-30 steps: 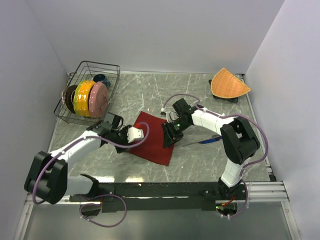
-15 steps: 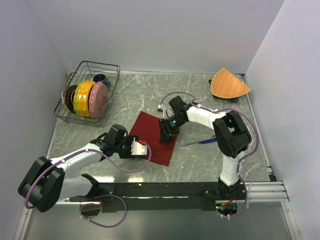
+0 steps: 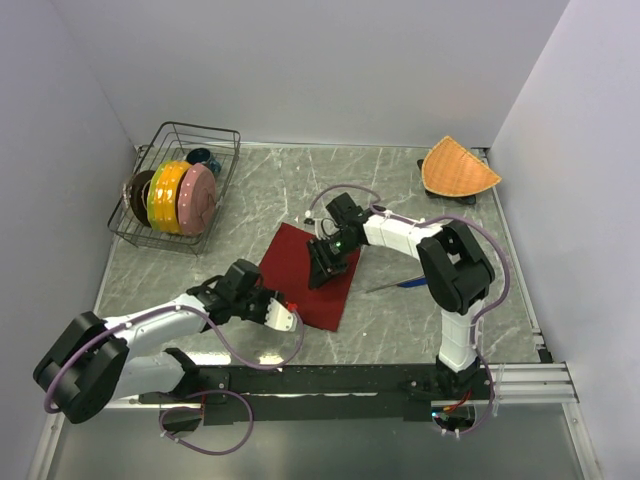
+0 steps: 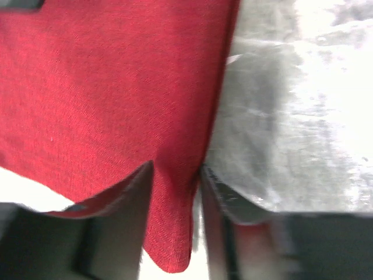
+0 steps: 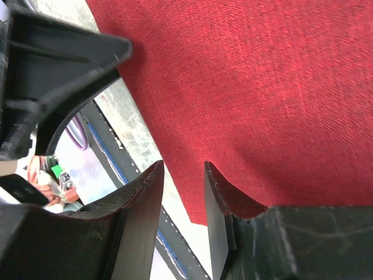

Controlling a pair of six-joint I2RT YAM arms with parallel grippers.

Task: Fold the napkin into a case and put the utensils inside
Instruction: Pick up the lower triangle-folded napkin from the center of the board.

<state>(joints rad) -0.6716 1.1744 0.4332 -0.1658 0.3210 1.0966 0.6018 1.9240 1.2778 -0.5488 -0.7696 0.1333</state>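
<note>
Two grippers are open at the napkin point(image 3: 300, 255), which stretches from the left gripper point(image 4: 176, 175) at its near corner diagonally ahead to the right gripper point(image 5: 182, 172) toward its right edge, the knife point(image 3: 408, 283) lying apart beyond the right gripper's outer side.

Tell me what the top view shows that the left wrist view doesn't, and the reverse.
Only the top view: the knife to the right of the napkin, the rack of plates, the orange mat in the far right corner, and the right gripper over the napkin. Only the left wrist view: the napkin's corner lying between the left fingers, and the cloth's weave. Both: the napkin, the marble table and the left gripper at the napkin's near corner.
</note>
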